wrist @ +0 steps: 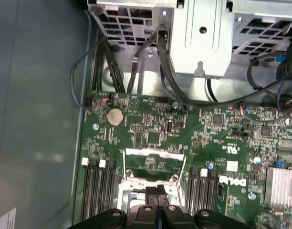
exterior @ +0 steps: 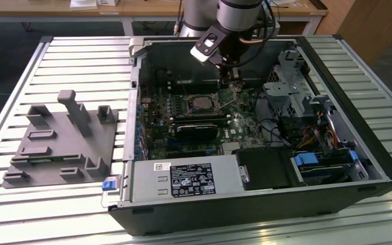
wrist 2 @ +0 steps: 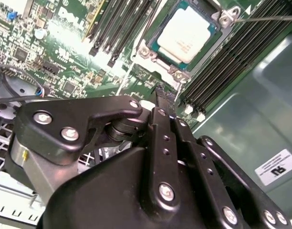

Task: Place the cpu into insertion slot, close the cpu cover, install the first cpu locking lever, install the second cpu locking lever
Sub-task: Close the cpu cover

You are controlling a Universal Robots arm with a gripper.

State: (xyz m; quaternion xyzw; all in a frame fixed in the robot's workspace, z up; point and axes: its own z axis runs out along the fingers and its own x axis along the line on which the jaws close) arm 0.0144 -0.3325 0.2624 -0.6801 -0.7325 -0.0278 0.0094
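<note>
Slats of aluminium make up the surface (exterior: 80, 61), which carries a grey moulded fixture (exterior: 63, 138) and, beside it, the open computer case (exterior: 250, 209) lying on its side. Inside the case the green motherboard (wrist: 151, 119) faces up, and the arm reaches down over the case's far wall.

In the first wrist view the claw (wrist: 158, 191) has its two black fingers pressed together, with nothing visible between them. Their tips sit at the near edge of the socket, just below the cpu cover (wrist: 155, 151). The cover is a thin silvery frame with board showing through its window, and it seems to stand raised rather than lying flat.

The insertion slot (wrist 2: 158, 59) lies between banks of long black memory slots (wrist 2: 122, 28). The cpu (wrist 2: 186, 32) is already seated in it, a pale, dull metal square with a narrow green border, level and square to the rim.

A thin wire locking lever (wrist 2: 265, 19) runs off from one corner of the socket and looks unlatched.

Closing the cover looks like the step in hand. To do it well:
- Push on the frame's free edge, not on the chip.
- Follow the hinge's arc.
- Keep the fingertips clear of the lever and the neighbouring memory slots.
</note>
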